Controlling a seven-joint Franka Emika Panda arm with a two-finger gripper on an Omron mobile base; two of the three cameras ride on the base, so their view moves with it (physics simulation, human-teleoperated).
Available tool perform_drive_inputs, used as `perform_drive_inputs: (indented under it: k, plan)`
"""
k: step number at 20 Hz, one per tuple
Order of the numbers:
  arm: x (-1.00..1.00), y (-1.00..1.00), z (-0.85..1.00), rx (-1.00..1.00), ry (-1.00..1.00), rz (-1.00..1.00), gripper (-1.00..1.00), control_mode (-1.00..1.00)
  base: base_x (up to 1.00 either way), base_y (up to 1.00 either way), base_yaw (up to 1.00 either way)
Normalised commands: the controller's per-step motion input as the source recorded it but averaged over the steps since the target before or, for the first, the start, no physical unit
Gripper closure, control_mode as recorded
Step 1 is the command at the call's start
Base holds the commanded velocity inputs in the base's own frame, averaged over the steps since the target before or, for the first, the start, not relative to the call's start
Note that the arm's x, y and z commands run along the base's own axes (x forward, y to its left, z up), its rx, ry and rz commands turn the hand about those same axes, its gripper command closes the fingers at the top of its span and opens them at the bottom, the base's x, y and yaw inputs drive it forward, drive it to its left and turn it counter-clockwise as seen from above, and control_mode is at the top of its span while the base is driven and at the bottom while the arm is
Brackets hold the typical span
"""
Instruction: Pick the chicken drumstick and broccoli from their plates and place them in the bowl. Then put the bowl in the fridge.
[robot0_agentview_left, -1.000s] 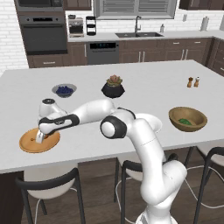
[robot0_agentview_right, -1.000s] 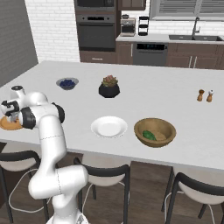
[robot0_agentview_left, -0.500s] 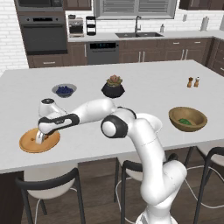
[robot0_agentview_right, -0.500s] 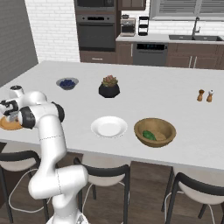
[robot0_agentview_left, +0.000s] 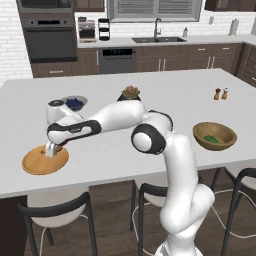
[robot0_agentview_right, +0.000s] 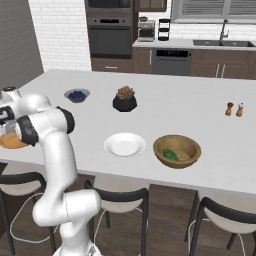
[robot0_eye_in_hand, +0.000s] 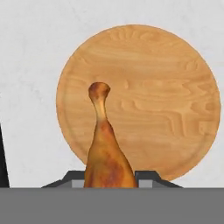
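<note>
While the arm reaches far to its left, notes by view:

Left base view: gripper (robot0_agentview_left: 51, 148) down at 9 o'clock of the counter, over the wooden plate (robot0_agentview_left: 35, 165); fingers hidden at this size, so no grip can be read here. Bowl (robot0_agentview_left: 215, 136) sits well apart at 3 o'clock.

Bowl contents: broccoli (robot0_agentview_left: 212, 139) already lies inside, a green lump on the tan floor. No drumstick in it yet.

Right base view: white plate (robot0_agentview_right: 124, 144) bare, just beside the bowl at its 9 o'clock. Wooden plate edge peeks out at 9 o'clock of the frame, behind the arm.

Other containers: small grey bowl (robot0_agentview_right: 77, 94) holds blueberries; black pot (robot0_agentview_right: 124, 103) holds a succulent. Neither is part of the job.

Hand view: chicken drumstick (robot0_eye_in_hand: 106, 157) stands between the two dark tips, thick end down at 6 o'clock, thin bone end toward 12.

Long axis: runs 6 to 12, across the line of sight of the hand.

Grip: jaws look narrowed onto the thick end, meat filling the gap; I read it as held.

Drumstick vs plate: whether it rests on the wood or is lifted clear, cannot tell.

Key relation: bowl lies far toward the robot's right of the gripper, so the carry likely crosses most of the counter.
</note>
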Motion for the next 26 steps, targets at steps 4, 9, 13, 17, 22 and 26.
perform_drive_inputs:
  k: [4,9,13,17,22,26]
  plan:
    - [-0.74,-0.98,0.32,0.00,-0.01,-0.14,1.00,-1.00,0.00,0.00,0.00]
    - [-0.39,-1.00,0.20,0.02,0.00,-0.20,1.00,-1.00,0.00,0.00,0.00]
    - [-0.04,-1.00,0.22,0.00,0.00,-0.28,1.00,-1.00,0.00,0.00,0.00]
    - [0.16,-0.97,0.26,0.00,0.00,-0.40,1.00,-1.00,0.00,0.00,0.00]
    - [0.01,-1.00,0.14,0.00,0.00,-0.41,1.00,-1.00,0.00,0.00,0.00]
    - [0.00,-1.00,0.12,0.00,0.01,-0.42,1.00,-1.00,0.00,0.00,0.00]
